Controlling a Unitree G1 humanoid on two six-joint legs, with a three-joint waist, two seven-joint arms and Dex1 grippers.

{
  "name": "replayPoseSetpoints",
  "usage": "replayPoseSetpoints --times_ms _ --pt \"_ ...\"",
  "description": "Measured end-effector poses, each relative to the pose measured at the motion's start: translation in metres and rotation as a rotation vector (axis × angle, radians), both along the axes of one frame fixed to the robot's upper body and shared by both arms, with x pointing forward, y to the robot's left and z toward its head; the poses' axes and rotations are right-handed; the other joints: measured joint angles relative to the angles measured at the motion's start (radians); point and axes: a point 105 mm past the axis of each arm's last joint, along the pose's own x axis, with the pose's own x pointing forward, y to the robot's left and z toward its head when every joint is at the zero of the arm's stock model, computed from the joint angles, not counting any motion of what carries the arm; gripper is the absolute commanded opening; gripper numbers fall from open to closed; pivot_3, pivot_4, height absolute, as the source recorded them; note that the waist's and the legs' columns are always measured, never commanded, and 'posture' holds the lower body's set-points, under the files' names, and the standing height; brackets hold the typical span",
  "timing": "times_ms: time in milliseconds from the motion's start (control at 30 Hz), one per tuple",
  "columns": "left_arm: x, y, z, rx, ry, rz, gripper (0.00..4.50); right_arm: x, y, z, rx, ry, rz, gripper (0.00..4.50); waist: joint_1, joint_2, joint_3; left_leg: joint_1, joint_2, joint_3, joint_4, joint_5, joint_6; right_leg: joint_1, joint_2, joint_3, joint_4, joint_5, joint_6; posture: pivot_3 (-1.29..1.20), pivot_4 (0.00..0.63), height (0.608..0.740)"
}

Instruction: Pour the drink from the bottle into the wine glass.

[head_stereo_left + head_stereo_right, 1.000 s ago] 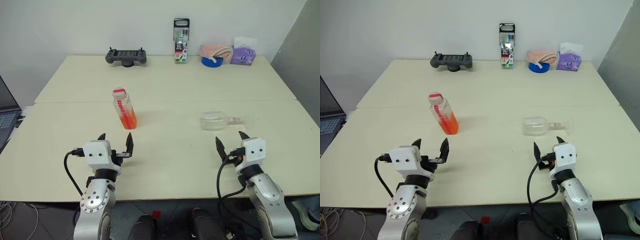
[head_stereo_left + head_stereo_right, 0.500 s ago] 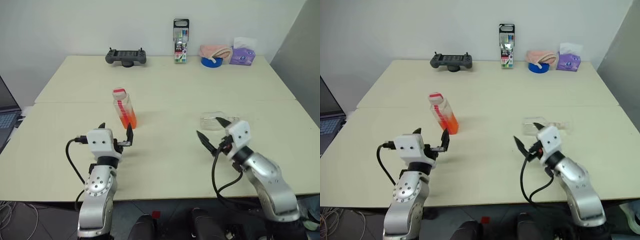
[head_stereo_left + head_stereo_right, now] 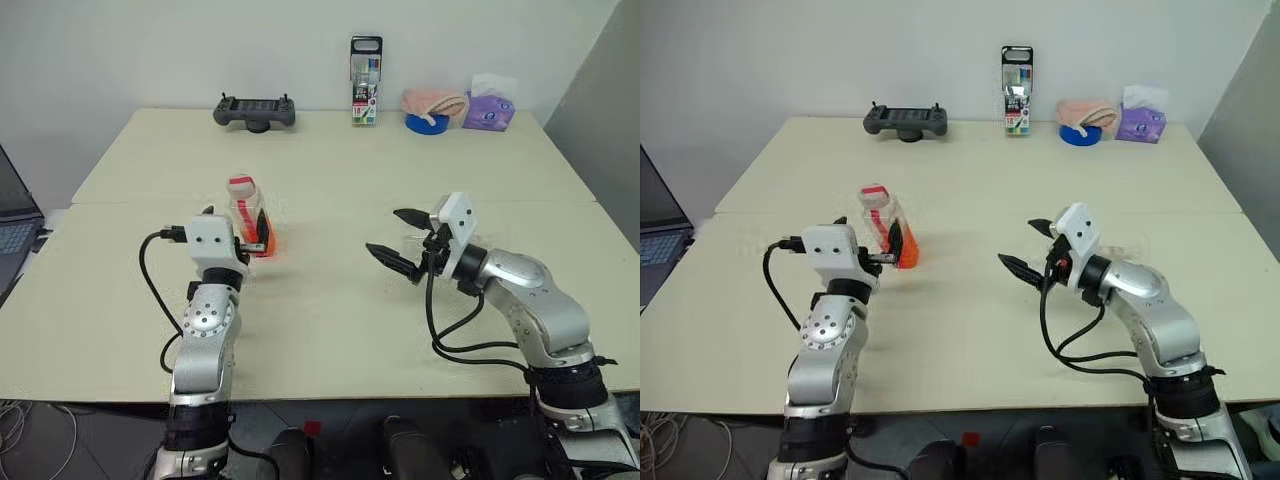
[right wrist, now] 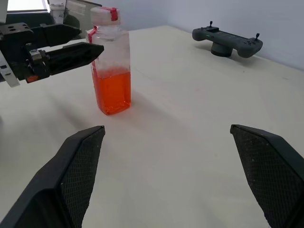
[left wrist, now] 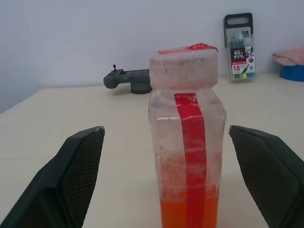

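Note:
The bottle (image 3: 244, 204) stands upright left of the table's centre, red-and-white cap on, with orange drink (image 4: 112, 91) filling its lower part. My left gripper (image 3: 236, 218) is open, raised level, and its fingers (image 5: 78, 171) flank the bottle without touching it. My right gripper (image 3: 385, 232) is open at mid-table, empty, turned to the left toward the bottle and some way from it. The wine glass lies on its side behind my right hand, mostly hidden; a bit of its foot end (image 3: 1129, 246) shows.
Along the back edge sit a black controller (image 3: 254, 111), an upright marker pack (image 3: 364, 80), a pink cloth on a blue roll (image 3: 432, 102) and a purple tissue pack (image 3: 487, 110). A laptop (image 3: 12, 225) stands off the table's left side.
Both arms rose and reached forward. The left gripper closed in on the bottle until its fingers flank it. The right gripper swung left, now covering the glass.

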Motion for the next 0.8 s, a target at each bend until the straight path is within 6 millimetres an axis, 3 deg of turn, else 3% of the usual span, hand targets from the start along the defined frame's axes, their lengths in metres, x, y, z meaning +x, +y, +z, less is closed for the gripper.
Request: replayPoseSetpoints --times_ms 233,567,667,800 --pt "0.024 0.002 0.005 -0.015 -0.013 -0.011 4.49 0.000 0.007 -0.001 -0.011 -0.005 0.014 4.50 -0.001 0.000 0.000 0.000 0.000 0.000 0.000 0.000 0.000 0.000 0.000 0.000 0.000 0.001 -0.001 0.00 0.150 0.740" --pt "0.041 -0.006 0.006 -0.027 -0.027 -0.060 4.49 -0.002 0.007 -0.004 -0.018 0.001 0.015 4.50 0.000 0.000 0.000 0.000 0.000 0.000 0.000 0.000 0.000 0.000 0.000 0.000 0.000 0.001 -0.001 0.00 0.150 0.740" --pt "0.042 -0.010 0.004 -0.045 -0.027 -0.074 3.90 -0.002 0.006 -0.005 -0.021 0.002 0.012 4.50 0.000 0.000 0.000 0.000 0.000 -0.001 0.000 0.000 0.000 -0.001 0.000 0.000 0.000 0.001 -0.001 0.00 0.150 0.740" --pt "0.042 -0.012 0.001 -0.057 -0.016 -0.087 2.57 -0.002 0.006 -0.004 -0.021 0.002 0.008 4.50 0.000 0.000 0.000 0.000 0.000 0.000 0.000 0.000 0.000 -0.001 0.000 0.000 0.001 0.001 -0.001 0.00 0.150 0.740"
